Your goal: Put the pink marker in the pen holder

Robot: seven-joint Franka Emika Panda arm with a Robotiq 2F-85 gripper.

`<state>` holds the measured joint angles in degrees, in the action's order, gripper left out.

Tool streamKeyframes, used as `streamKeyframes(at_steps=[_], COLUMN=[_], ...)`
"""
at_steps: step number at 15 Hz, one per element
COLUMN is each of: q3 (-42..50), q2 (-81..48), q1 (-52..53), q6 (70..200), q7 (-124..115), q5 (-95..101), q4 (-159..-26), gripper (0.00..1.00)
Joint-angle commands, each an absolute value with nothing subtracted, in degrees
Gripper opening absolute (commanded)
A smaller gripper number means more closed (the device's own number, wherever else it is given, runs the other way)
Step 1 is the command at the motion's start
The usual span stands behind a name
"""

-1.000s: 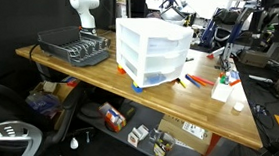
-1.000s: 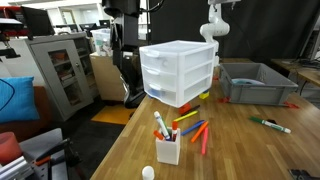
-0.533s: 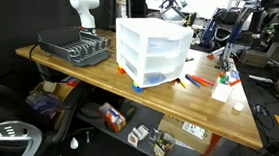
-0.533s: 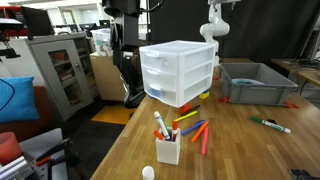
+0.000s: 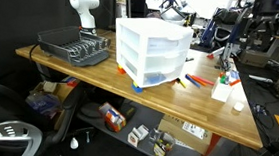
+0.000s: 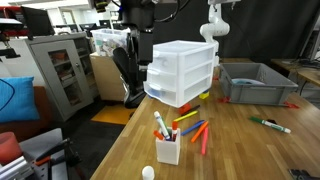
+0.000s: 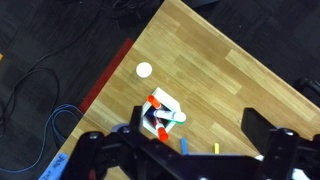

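Pink marker [image 6: 203,140], by its colour probably the reddish one among the loose markers [image 6: 190,130], though the hue is hard to judge, lies on the wooden desk [image 6: 240,150] just beside the pen holder and clear of the arm. A white drawer unit [image 6: 182,72] fills the middle of the desk and a grey dish rack [image 6: 250,80] sits toward a far corner. The pen holder [image 6: 167,148], already bristling with markers, stands close to the short edge at the opposite end. A small white round object [image 6: 148,172] rests nearer that edge. In the wrist view the gripper [image 7: 185,152] hangs high above the holder with its jaws spread wide and nothing between them. The job appears to be at its opening step, the approach. The next move calls for dropping low over the marker, turning the jaws across its barrel, and closing without nudging the neighbouring markers or the holder.
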<state>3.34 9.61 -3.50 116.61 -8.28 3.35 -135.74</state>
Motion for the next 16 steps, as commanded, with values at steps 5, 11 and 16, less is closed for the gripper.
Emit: streamKeyframes(at_steps=[5, 11, 16], q3=[4.5, 4.6, 5.3], q2=[2.5, 2.4, -3.1], q1=[-3.8, -3.8, -4.4], q6=[120.0, 120.0, 126.0], q7=[-8.2, -8.2, -12.7], q5=[-2.9, -3.1, -10.3], q4=[-132.5, -132.0, -128.4], gripper=[1.0, 1.0, 1.0])
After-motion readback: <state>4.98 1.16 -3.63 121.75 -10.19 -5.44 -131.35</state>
